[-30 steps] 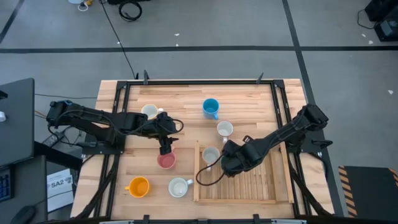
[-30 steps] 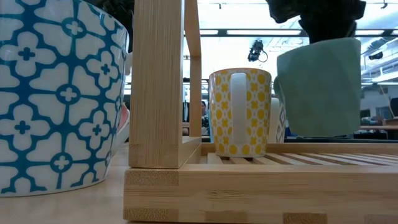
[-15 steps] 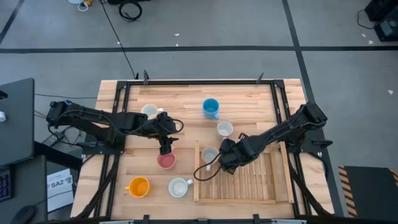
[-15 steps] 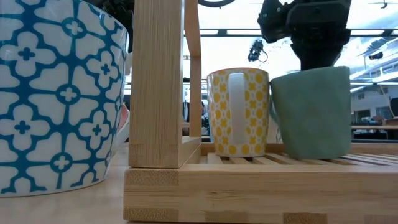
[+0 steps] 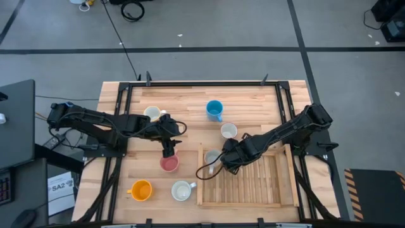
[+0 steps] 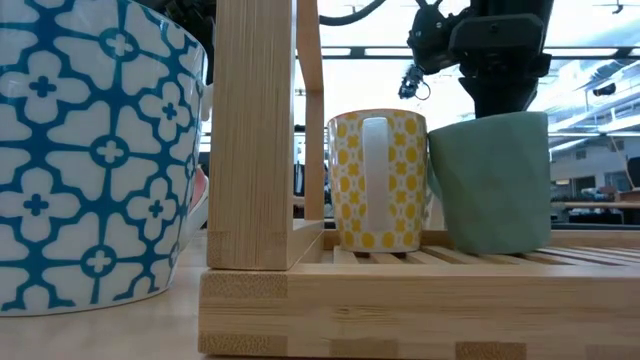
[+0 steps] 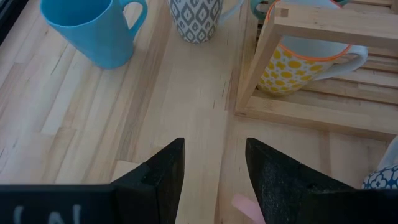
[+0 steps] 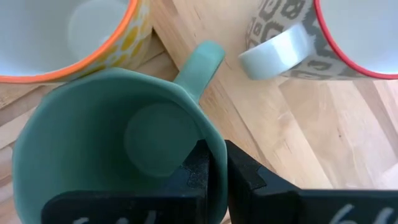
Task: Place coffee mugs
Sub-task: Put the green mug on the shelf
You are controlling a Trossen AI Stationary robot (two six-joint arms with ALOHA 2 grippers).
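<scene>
Since a second ago, the green mug (image 6: pixel 490 180) has come down from hanging clear of the slats to resting on the wooden rack (image 6: pixel 400 300), and it now touches the yellow-dotted mug (image 6: pixel 378 180) beside it. My right end effector (image 8: pixel 211 163) is pinched shut on the green mug's rim, one finger inside the cup and one outside, near the back left corner of the rack. Just past that corner, on the tabletop (image 5: pixel 190 104), stands a grey-patterned mug with a red rim (image 8: pixel 336 37), its handle turned toward the green mug's handle.

My left end effector (image 7: pixel 214 180) hangs about half open with nothing between its fingers, above the pink mug (image 5: pixel 169 163), which lies left of the rack. Beyond it in the left wrist view stands the blue mug (image 7: pixel 93 28), close to the grey-patterned mug, near the middle of the far side. A cream mug (image 5: pixel 152 113) sits beside my left arm. Along the near edge are the orange mug (image 5: pixel 140 189) and, just left of the rack, a white mug with a blue flower pattern (image 6: pixel 95 150).
</scene>
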